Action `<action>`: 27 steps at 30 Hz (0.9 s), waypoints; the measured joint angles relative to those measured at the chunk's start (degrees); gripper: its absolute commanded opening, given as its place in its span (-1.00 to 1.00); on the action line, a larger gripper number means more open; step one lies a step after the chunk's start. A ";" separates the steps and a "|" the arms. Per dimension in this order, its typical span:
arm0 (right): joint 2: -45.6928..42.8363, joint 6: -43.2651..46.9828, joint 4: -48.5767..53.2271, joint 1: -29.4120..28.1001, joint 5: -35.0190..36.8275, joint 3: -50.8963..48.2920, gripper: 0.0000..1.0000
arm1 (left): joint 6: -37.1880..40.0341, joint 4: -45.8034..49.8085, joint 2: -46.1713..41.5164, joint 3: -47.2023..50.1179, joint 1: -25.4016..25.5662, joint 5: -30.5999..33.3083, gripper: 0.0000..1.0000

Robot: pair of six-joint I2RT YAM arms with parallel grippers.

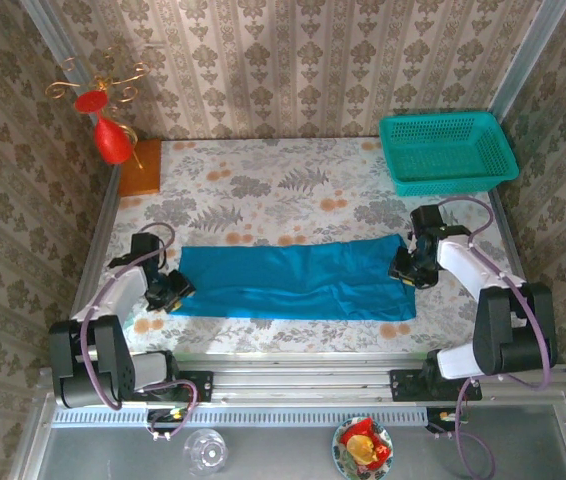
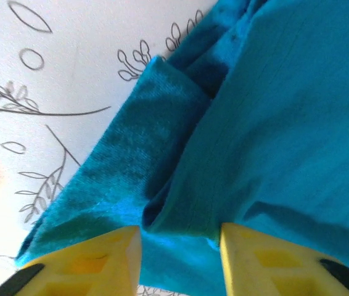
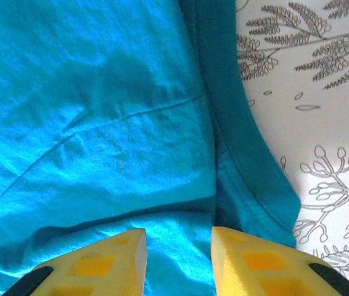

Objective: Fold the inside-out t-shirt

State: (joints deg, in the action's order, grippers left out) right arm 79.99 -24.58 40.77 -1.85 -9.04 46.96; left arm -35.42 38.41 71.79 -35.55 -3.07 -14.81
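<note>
Left wrist and right wrist show jaws part-open astride the t-shirt point(image 2: 285, 123), unclamped.

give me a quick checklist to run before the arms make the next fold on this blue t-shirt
1. The left gripper is at the left end of the t-shirt: ok.
2. The right gripper is at its right end: ok.
3. Cloth firmly pinched on both sides: not ok. Cloth lies between each pair of fingers, but the jaws stand apart.
4. Cloth flat at the left end: not ok. The left wrist view shows a fold bunching up there.
5. The basket is apart from the t-shirt: ok. It sits at the far right corner.
</note>
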 measured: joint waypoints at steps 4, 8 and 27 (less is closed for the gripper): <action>-3.32 -1.29 0.00 0.00 -1.44 -2.16 -0.30 | -1.03 -2.05 1.51 0.35 0.00 -1.07 -0.35; -5.81 -2.64 0.00 0.00 -2.27 -3.67 -0.28 | -1.53 -3.65 1.66 0.33 -0.07 -1.36 -0.49; -12.09 -14.36 -0.22 0.00 0.83 -12.74 -0.01 | -1.88 -5.05 1.44 0.26 -0.90 -1.46 -0.72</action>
State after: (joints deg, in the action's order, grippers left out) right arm 67.90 -38.94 40.56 -1.85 -8.21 34.22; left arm -37.30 33.36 73.23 -35.29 -3.97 -16.27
